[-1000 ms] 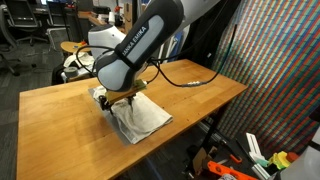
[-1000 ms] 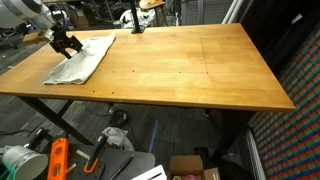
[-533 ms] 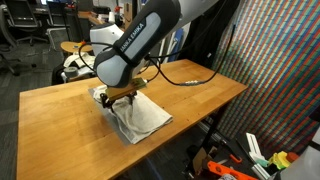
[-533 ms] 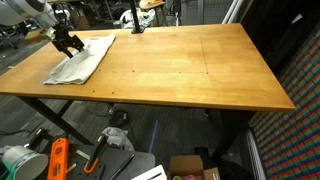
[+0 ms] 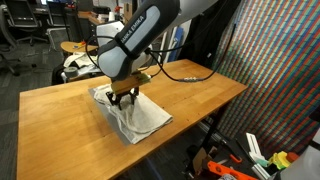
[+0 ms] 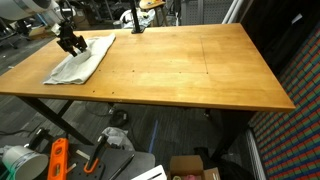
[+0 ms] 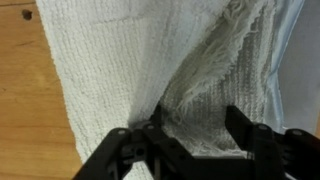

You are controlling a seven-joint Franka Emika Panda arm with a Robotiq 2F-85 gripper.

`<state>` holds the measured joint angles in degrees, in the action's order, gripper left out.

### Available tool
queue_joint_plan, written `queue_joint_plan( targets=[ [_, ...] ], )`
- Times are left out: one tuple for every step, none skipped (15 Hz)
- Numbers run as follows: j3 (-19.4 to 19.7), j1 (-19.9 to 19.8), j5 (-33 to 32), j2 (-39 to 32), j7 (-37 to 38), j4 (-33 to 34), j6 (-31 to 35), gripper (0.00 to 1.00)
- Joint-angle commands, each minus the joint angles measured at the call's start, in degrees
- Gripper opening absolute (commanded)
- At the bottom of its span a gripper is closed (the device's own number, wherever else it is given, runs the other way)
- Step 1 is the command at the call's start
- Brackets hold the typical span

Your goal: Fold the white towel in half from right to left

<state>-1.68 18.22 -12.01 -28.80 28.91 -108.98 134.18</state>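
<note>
The white towel [image 6: 82,62] lies lengthwise, seemingly across the table [image 6: 200,70].

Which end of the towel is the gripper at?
The end of the towel farther from the camera in an exterior view, under the gripper; the opposite end lies untouched.

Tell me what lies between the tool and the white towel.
Nothing else. In the wrist view the tool straddles a raised fold of the white towel, jaws apart, with only that cloth in the gap.
</note>
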Motion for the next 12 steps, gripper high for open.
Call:
queue_joint_plan(
  targets=[
    [-0.33, -0.72, 1.59, -0.44, -2.36, 1.61, -1.10, 0.36],
    [-0.33, -0.74, 1.69, -0.40, -2.43, 1.65, -0.97, 0.29],
    [-0.31, -0.76, 1.68, -0.46, -2.48, 1.75, -0.93, 0.20],
    [-0.30, -0.83, 1.72, -0.52, -2.50, 1.83, -0.80, 0.13],
    [-0.30, -0.89, 1.78, -0.48, -2.54, 1.87, -0.80, 0.07],
    [-0.30, -1.02, 1.88, -0.47, -2.59, 1.90, -0.74, 0.05],
    [-0.28, -1.19, 1.97, -0.60, -2.62, 2.00, -0.68, 0.03],
    [-0.28, -1.35, 2.07, -0.62, -2.66, 2.08, -0.79, 0.01],
    [-0.43, -1.52, 2.40, -0.45, -2.94, 2.09, -1.20, 0.03],
    [-0.67, -1.70, 2.86, -0.11, -3.41, 1.92, -1.37, 0.05],
    [-1.01, -1.86, 3.60, 0.46, -4.02, 1.64, -1.69, 0.06],
    [-1.26, -1.95, 4.17, 0.90, -4.61, 1.42, -1.75, 0.07]
  ],
)
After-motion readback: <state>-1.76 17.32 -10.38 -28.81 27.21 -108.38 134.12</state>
